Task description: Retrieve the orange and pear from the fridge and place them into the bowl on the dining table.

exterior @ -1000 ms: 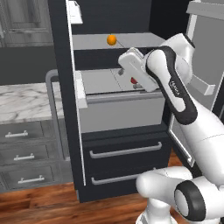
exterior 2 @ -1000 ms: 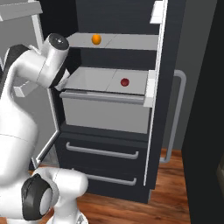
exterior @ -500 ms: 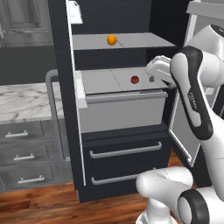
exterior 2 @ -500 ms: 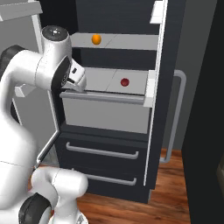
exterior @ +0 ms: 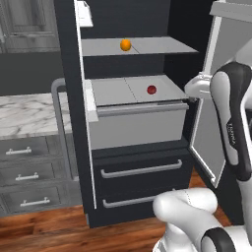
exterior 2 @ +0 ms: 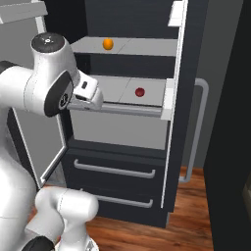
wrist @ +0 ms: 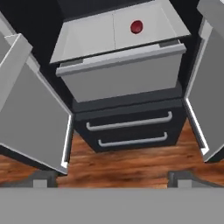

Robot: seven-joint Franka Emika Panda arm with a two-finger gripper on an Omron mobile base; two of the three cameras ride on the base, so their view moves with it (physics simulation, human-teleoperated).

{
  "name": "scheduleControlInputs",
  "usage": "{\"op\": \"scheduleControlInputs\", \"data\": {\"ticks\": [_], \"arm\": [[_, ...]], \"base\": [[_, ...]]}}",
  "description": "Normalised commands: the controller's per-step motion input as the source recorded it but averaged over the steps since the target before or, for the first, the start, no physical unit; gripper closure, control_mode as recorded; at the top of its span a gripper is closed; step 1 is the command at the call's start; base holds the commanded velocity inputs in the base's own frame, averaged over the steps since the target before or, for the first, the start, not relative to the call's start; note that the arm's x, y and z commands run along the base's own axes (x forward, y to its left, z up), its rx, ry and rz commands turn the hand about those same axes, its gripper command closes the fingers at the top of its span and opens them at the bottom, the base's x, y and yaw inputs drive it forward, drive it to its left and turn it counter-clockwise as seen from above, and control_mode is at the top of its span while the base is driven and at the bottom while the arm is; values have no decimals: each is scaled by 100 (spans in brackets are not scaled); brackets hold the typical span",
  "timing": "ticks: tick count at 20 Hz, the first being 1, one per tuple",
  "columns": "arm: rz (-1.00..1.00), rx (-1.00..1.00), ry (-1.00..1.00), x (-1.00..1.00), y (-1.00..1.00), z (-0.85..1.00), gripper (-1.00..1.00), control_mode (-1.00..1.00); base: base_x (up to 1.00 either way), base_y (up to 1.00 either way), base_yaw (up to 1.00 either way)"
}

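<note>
Small smooth bright-orange ball point(exterior: 125, 45) sits on upper light-grey shelf point(exterior: 147, 47) of tall black fridge point(exterior: 69, 98). Likely light, firm, rolls easily; pinch across its middle. Claw point(wrist: 111, 179) spread, empty.

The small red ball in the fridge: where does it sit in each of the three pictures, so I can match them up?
Left base view: the small red ball lies right of centre, on the lower light-grey shelf.
Right base view: it lies just right of centre, upper half, same shelf.
Hand view: it lies near the top, right of centre.
Shared landmark: the grey drawer front directly below the ball.
</note>
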Motion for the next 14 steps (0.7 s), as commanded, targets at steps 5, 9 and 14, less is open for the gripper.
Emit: {"op": "scheduleControlInputs", "data": {"ticks": [5,9,14], "arm": [[0,-29,-43,-22,5,-4,-100,-100],[9,-11,-44,-3,-5,-1,-100,-100],[45,1,-36,-13,-40,-10,-100,-100]], "base": [[0,0,0],[0,0,0],[0,0,0]]}}
